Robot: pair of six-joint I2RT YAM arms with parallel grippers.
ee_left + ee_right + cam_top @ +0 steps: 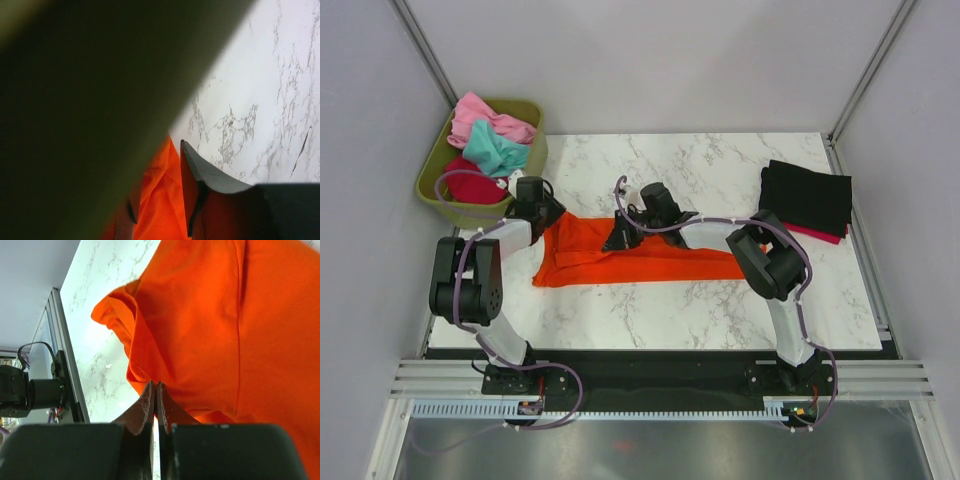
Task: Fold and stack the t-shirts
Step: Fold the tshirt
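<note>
I am risking the thin hem slipping from my right gripper, whose fingers are pressing together on the orange t-shirt. My left gripper is straddling the far-left corner by the bin; I cannot tell if it is clamping. The shirt is lying mid-table, its long axis running left-right.

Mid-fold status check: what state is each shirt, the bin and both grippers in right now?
orange t-shirt: folded into a long strip on the table
black t-shirt: folded, lying on crimson t-shirt
bin: holds crumpled pink shirt, teal shirt, dark red shirt
left gripper: orange cloth between jaws, grip unclear
right gripper: shut on orange t-shirt
</note>
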